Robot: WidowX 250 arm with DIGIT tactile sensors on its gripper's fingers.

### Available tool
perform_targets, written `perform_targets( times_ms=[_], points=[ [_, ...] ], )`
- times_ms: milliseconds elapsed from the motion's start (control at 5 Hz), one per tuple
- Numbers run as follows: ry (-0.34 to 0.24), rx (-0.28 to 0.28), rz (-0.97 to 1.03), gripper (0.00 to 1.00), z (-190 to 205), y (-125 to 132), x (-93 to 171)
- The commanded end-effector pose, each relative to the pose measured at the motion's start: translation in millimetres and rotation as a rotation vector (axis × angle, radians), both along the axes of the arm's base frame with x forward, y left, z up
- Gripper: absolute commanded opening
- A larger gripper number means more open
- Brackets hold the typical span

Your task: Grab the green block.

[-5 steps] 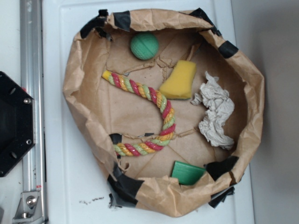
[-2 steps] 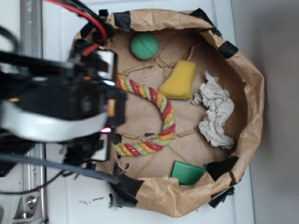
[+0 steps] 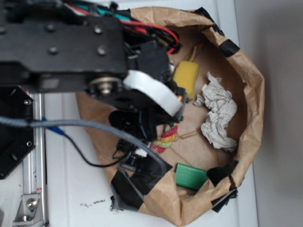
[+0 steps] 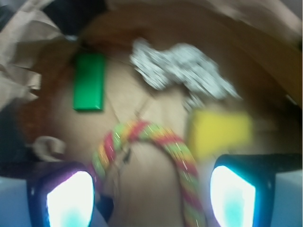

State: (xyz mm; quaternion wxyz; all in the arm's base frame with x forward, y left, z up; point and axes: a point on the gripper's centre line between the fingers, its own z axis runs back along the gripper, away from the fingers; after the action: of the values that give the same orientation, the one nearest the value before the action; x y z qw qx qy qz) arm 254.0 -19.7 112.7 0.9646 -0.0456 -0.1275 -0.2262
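The green block [image 3: 191, 176] lies flat on the brown paper floor at the near-right rim of the bag, next to a strip of black tape. The blurred wrist view shows the green block [image 4: 89, 87] at the upper left, well ahead of the fingers. My gripper [image 3: 144, 125] hangs over the left half of the bag, up and left of the block and apart from it. In the wrist view the gripper [image 4: 151, 198] is open, its two glowing pads wide apart. Only the rope passes beneath them.
A red, yellow and green rope [image 4: 180, 156] curls under the gripper. A yellow sponge [image 3: 185, 75] and crumpled grey paper [image 3: 217, 111] lie to the right. The taped brown paper bag wall [image 3: 253, 94] rings everything. A black base [image 3: 12, 137] and metal rail stand at left.
The arm has swung in from the left over the bag and now covers the green ball and most of the rope. The green block has not moved.
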Motion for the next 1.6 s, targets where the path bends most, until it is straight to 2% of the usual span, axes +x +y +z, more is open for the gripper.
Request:
perform_targets(
  times_ms=[0,400,800,1000,1200,1400],
  points=[
    [-0.064,0.028,-0.018,1.00,19,-8,17],
    [-0.094,0.007,0.020,1.00,46,9,18],
    [-0.051,0.028,0.036,1.00,24,22,30],
    [-0.043,-0.005,-0.040,1.00,9,6,30],
    [-0.020,0.036,-0.080,1.00,-9,-23,31],
    [0.019,0.053,-0.106,1.00,-42,-43,42]
  ],
)
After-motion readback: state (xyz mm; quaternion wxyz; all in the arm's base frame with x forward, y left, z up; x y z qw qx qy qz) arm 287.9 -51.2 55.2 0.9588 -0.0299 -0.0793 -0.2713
